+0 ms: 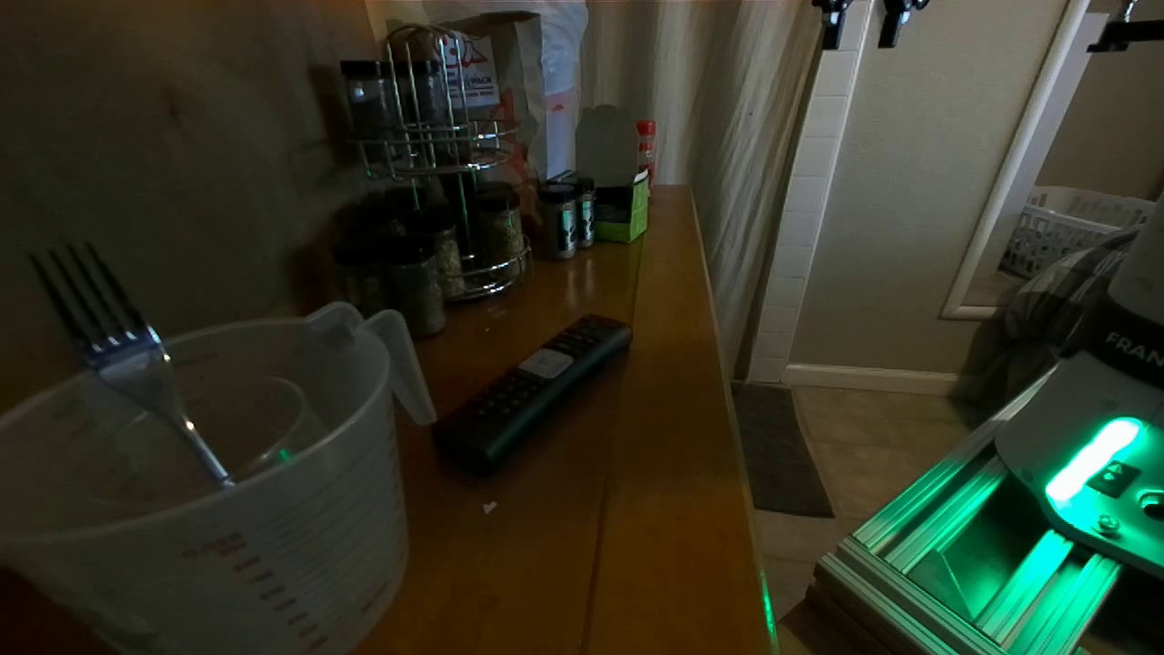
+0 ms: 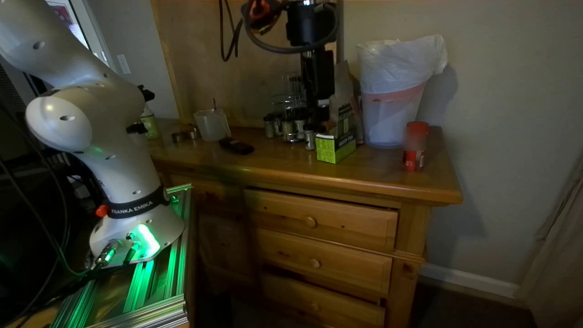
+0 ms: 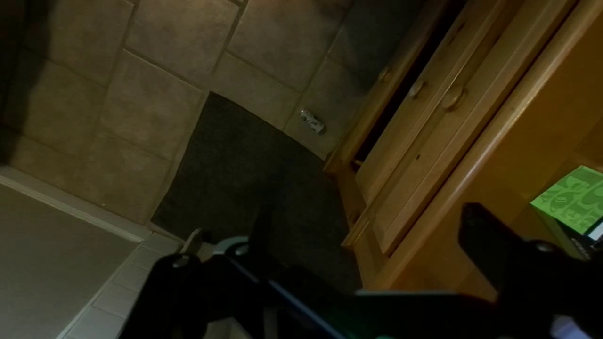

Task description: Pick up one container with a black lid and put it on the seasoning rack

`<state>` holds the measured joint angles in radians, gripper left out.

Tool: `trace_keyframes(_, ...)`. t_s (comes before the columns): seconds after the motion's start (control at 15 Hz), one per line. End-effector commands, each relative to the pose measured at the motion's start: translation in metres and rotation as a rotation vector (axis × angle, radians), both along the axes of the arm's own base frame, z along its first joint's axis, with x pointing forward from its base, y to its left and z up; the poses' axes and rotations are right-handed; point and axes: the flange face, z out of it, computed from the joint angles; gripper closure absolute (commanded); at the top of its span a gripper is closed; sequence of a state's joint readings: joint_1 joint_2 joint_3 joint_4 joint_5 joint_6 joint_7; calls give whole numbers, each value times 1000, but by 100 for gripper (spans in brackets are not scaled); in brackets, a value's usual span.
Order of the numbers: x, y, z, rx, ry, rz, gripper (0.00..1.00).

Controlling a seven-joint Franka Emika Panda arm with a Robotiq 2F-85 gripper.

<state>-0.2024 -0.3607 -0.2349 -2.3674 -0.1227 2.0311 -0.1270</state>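
The seasoning rack (image 1: 436, 168) is a tiered metal-wire stand on the wooden dresser; it also shows (image 2: 288, 101) partly behind my gripper. Its tiers hold several dark-lidded jars. Two black-lidded jars, one nearer (image 1: 557, 221) and one behind it (image 1: 585, 214), stand on the dresser beside the rack. A black-lidded jar (image 2: 309, 138) shows next to the tea box. My gripper is open and empty, fingers apart (image 1: 860, 42), high above the dresser's front side. It points down (image 2: 319, 98). In the wrist view the fingers (image 3: 367, 216) frame the dresser edge and floor; a small jar-like cylinder lies on the floor.
A clear measuring jug (image 1: 282, 555) with a fork and a black remote-like handset (image 1: 536, 391) lie on the dresser (image 2: 273, 157). A green tea box (image 2: 332, 148), a red-lidded container (image 2: 415, 146), a paper bag (image 1: 523, 82) and a lined bin (image 2: 391, 118) stand farther along.
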Motion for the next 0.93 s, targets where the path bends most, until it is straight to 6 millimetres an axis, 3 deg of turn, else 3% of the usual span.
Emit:
trace_keyframes(0.0, 0, 0, 0, 0, 1, 0, 0)
trace_keyframes(0.33, 0, 0, 0, 0, 1, 0, 0)
trace_keyframes(0.53, -3, 52, -21, 51, 1, 95, 0)
trace_keyframes(0.87, -18, 166, -65, 119, 79, 299, 0)
